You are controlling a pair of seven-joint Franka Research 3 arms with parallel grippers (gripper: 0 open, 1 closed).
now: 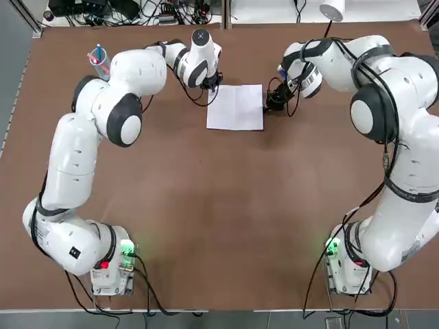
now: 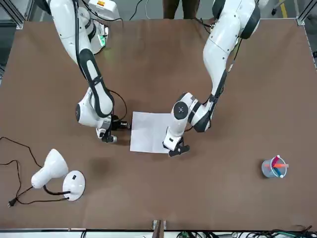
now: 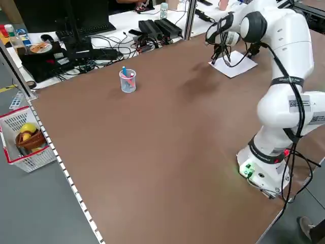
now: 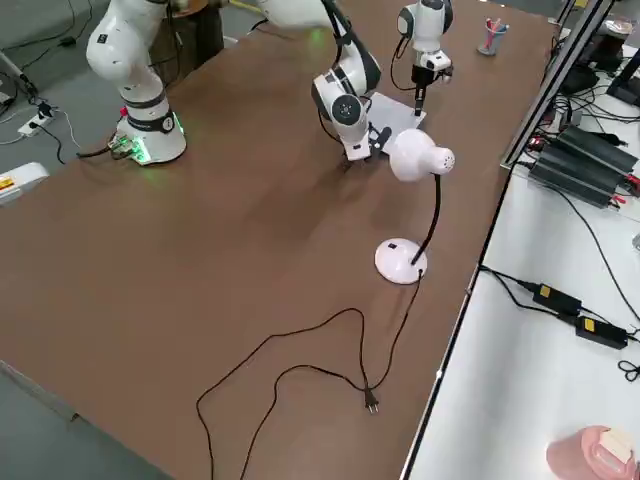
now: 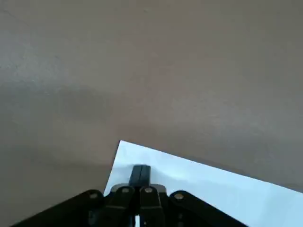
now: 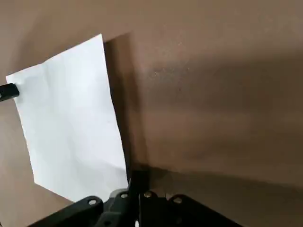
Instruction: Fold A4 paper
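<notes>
White A4 paper (image 1: 235,107) lies with its right side slightly raised at the far centre of the brown table (image 1: 206,219), between both arms. Left gripper (image 1: 212,88), fingers pressed together, pins the sheet's far-left corner. Right gripper (image 1: 274,101), also pressed together, holds the sheet's right edge.
</notes>
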